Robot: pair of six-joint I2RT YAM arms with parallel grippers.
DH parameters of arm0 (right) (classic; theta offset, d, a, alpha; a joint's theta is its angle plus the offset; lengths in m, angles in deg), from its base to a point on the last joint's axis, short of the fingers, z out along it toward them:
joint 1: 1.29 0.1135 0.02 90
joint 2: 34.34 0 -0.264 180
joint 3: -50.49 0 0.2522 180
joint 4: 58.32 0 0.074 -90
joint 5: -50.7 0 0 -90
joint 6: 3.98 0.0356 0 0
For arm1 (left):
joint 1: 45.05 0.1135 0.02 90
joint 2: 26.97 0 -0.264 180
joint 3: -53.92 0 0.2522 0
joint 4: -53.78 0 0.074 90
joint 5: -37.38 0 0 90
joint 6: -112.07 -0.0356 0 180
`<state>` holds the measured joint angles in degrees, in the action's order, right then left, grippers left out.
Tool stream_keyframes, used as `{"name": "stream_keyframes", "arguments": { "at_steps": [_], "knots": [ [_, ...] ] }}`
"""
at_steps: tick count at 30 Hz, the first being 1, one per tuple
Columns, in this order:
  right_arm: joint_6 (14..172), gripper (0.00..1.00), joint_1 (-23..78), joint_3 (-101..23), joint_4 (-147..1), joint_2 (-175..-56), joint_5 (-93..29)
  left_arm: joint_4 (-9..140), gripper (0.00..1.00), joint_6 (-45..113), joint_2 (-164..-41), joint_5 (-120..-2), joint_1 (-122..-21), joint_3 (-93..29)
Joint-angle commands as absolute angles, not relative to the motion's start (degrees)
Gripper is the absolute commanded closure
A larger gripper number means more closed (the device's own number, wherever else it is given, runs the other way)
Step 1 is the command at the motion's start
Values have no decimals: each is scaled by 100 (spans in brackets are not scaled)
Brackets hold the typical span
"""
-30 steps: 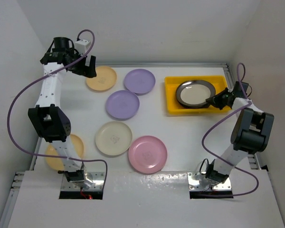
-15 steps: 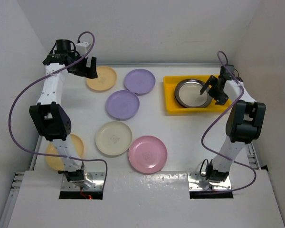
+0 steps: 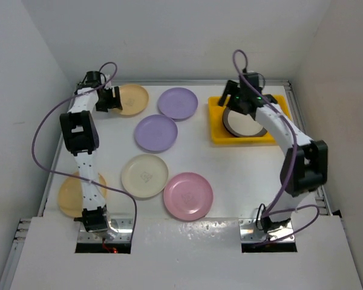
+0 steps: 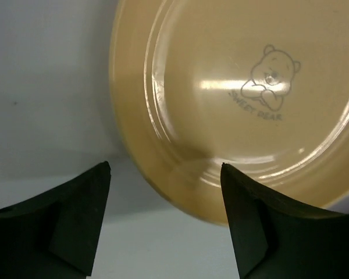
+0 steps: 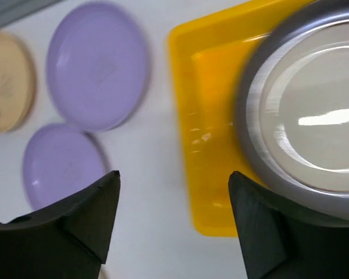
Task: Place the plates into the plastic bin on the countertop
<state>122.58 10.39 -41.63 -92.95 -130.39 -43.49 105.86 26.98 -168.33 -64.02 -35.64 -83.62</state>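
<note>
Right fingers [image 5: 75, 226] released metal plate [image 5: 320, 116]; left fingers [image 4: 64, 226] lowered to orange plate [image 4: 238, 87].

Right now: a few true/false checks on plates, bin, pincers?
1. A metal plate lies in the yellow bin. True.
2. The pink plate is in the bin. False: it lies on the countertop, near the arm bases.
3. The left pincer is at the rim of a pale orange plate, jaws apart. True.
4. The right pincer holds a lilac plate. False: it is open and empty, over the bin's edge.
</note>
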Motion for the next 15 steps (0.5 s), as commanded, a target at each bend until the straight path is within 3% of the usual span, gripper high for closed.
{"name": "stream_keyframes", "arguments": {
  "at_steps": [1,4,7,12,14,15],
  "knots": [
    [12934,25,1873,-4929,-9079,-14181,-3526,10165,20,3156,-15875,-6641,-3310,-8097],
    [13505,25,2322,-5946,-9186,-15313,-3211,10164,19,2946,-15399,-6993,-3152,-7709],
    [14130,28,2481,-6179,-9003,-16097,-2878,10296,16,2489,-14696,-6994,-3019,-7156],
    [14052,40,2867,-6881,-9255,-16986,-3034,10348,13,2198,-14018,-7152,-2844,-6338],
    [14095,55,2973,-6874,-9335,-17145,-3130,10349,13,2198,-13938,-7345,-2791,-6179],
    [14104,86,2973,-6813,-9422,-17145,-3209,10427,13,2250,-13938,-7398,-2738,-6118]
  ]
}}
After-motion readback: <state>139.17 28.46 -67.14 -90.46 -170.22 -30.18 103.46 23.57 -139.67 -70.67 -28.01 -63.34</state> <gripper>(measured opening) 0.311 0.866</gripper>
